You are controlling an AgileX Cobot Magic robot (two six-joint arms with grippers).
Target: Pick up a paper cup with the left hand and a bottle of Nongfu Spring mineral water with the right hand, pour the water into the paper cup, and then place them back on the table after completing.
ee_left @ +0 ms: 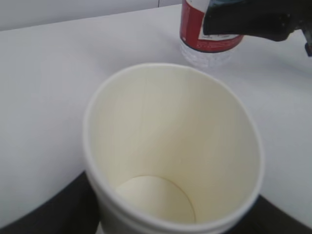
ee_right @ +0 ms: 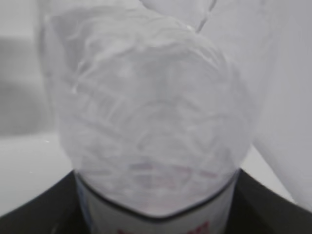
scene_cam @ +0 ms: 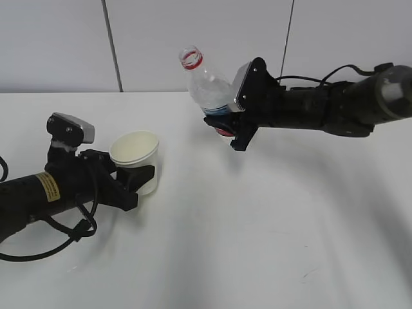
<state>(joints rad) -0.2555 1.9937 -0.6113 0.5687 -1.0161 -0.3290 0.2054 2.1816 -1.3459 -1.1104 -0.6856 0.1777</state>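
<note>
My left gripper (scene_cam: 138,180), on the yellow-labelled arm, is shut on a white paper cup (scene_cam: 136,161), held upright at or just above the white table (scene_cam: 257,244). In the left wrist view the cup (ee_left: 170,146) fills the frame and looks empty inside. My right gripper (scene_cam: 226,125) is shut on a clear uncapped water bottle (scene_cam: 205,84) with a red label, raised above the table and leaning left, up and to the right of the cup. The bottle (ee_right: 146,112) fills the right wrist view. Its red-labelled base (ee_left: 207,34) shows in the left wrist view. No water stream is visible.
A black cable (scene_cam: 58,238) loops on the table under my left arm. A grey panelled wall (scene_cam: 193,38) stands behind the table.
</note>
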